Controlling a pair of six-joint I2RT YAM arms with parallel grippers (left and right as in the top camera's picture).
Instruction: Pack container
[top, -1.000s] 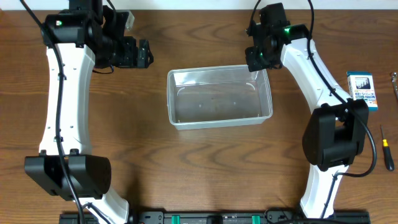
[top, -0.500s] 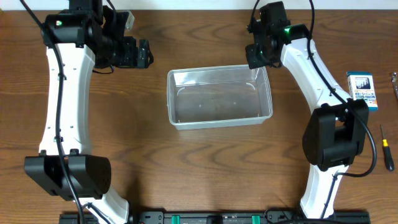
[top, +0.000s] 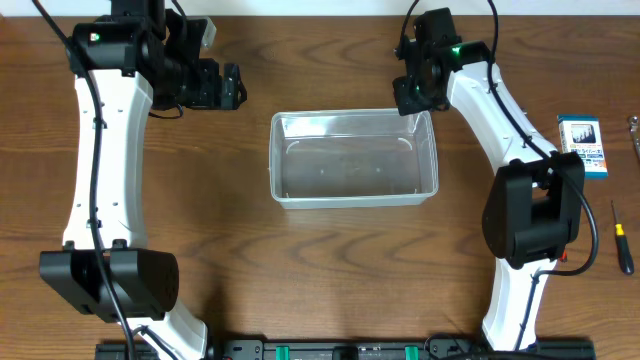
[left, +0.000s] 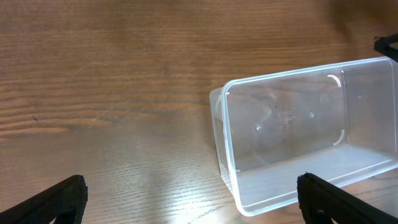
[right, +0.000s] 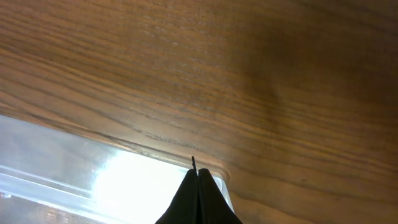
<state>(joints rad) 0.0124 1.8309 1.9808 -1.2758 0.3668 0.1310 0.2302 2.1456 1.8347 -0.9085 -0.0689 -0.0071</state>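
Now L end effector (left: 194, 200) wide open, empty; R end effector (right: 198, 180) fully closed at container (top: 350, 198) corner.

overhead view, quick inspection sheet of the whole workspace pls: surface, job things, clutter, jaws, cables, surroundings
surface: wooden table, no spills seen
job's things: clear container, upright, empty, mid-table
clutter: blue-and-white box and a slim dark tool near the right edge
grippers: left gripper jaws wide open, holding nothing, off to the left of the container; right gripper jaws shut, holding nothing, tip at the container's far right corner, contact unclear
cables: black cables run along both arms, none in the container
surroundings: black rail along the near edge; nothing else seen
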